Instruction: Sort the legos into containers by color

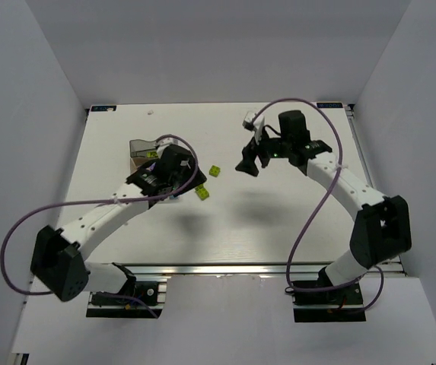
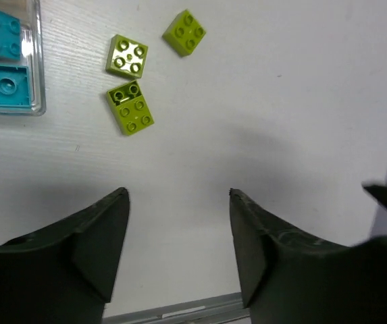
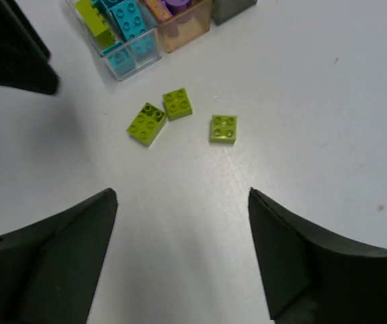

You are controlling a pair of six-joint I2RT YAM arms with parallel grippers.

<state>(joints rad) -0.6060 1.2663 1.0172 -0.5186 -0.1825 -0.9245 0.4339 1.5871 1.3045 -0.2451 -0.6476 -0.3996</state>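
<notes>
Three lime-green legos lie loose on the white table, seen in the right wrist view (image 3: 146, 123), (image 3: 177, 104), (image 3: 223, 129) and the left wrist view (image 2: 130, 108). Two show from above (image 1: 214, 172), (image 1: 202, 193). The joined containers (image 3: 139, 52) stand beyond them: the clear tray holds teal bricks (image 3: 130, 19) and one lime brick (image 3: 93, 20), the amber tray (image 3: 188, 32) holds purple ones, and the grey tray (image 3: 232, 8) is cut off by the frame. My left gripper (image 2: 178, 196) is open and empty, near the trays. My right gripper (image 3: 183, 196) is open and empty, raised to the right of the loose bricks.
The left arm (image 1: 111, 209) covers part of the trays (image 1: 140, 149) from above. The clear tray's corner with teal bricks (image 2: 5, 84) shows in the left wrist view. A small white part (image 1: 247, 118) lies at the table's back. Side walls enclose the table.
</notes>
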